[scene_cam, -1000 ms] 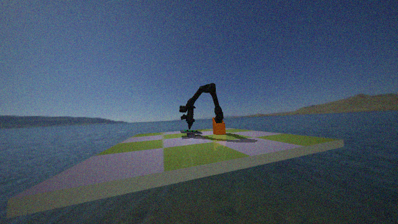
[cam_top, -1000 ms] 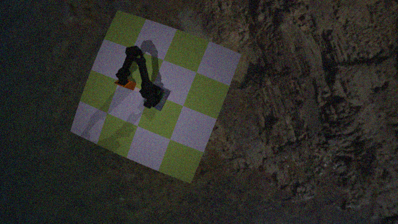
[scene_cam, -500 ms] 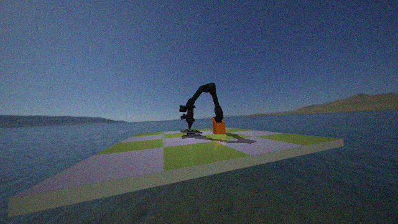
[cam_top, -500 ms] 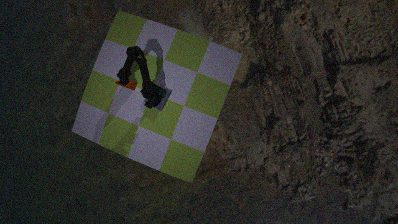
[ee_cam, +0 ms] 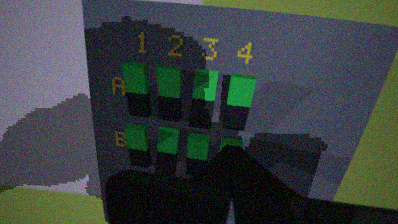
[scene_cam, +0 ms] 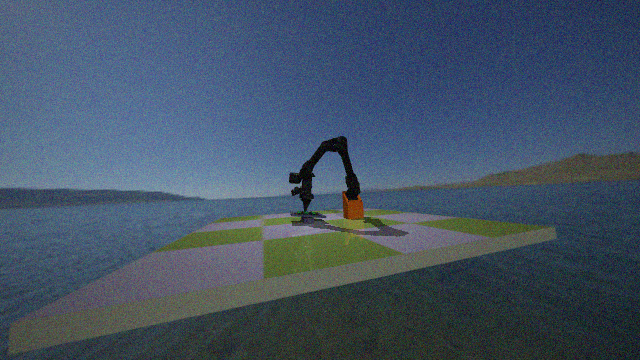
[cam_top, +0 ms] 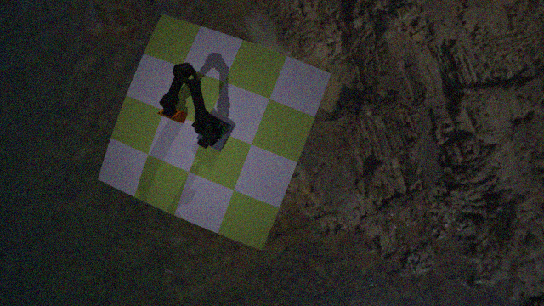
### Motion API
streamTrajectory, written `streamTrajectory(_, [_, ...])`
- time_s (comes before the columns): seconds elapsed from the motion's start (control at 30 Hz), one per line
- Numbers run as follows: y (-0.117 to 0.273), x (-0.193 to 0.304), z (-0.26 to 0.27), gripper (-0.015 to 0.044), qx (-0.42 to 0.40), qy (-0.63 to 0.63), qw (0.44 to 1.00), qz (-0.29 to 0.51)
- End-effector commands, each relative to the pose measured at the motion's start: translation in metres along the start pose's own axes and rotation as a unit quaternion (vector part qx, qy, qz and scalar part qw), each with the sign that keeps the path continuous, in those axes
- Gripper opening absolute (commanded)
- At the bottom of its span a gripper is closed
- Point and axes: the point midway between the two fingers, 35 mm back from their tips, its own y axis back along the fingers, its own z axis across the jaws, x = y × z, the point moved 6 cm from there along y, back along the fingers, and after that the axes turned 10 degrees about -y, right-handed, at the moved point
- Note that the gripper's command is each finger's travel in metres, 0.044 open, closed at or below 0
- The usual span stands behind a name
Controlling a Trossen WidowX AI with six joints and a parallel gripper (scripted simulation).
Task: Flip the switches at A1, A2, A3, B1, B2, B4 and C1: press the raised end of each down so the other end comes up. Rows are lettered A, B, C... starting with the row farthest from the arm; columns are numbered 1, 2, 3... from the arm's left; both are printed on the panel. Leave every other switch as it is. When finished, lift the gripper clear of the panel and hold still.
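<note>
The grey switch panel [ee_cam: 320, 55] [cam_top: 228, 133] has rocker switches, each with a green and a black part. In the wrist view, A1 [ee_cam: 136, 80], A2 [ee_cam: 170, 82], A3 [ee_cam: 212, 90] and A4 [ee_cam: 241, 91] show fully. B1 [ee_cam: 136, 137], B2 [ee_cam: 168, 140] and B3 [ee_cam: 198, 146] show partly or fully. Only a strip of B4 [ee_cam: 231, 142] shows beyond the fingertips. Which ends are raised is hard to tell. The gripper [ee_cam: 233, 149] [scene_cam: 305, 210] is shut and empty, pointing down at B4, at or just above it; contact cannot be told. Row C is hidden behind the gripper.
The arm stands on an orange base [scene_cam: 353, 207] [cam_top: 180, 116] on a green and lilac checkered platform [cam_top: 268, 174] [scene_cam: 215, 260]. Shadows of the arm fall over the panel's left and right parts and darken several switches.
</note>
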Motion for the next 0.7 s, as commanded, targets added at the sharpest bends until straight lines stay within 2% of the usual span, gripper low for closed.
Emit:
streamTrajectory(0.0, [-0.0027, 0.0006, -0.0001, 0.0000, -0.003, -0.003, 1.000, 0.003])
streamTrajectory(0.67, [-0.0054, 0.0006, 0.0000, 0.0000, -0.003, -0.003, 1.000, 0.003])
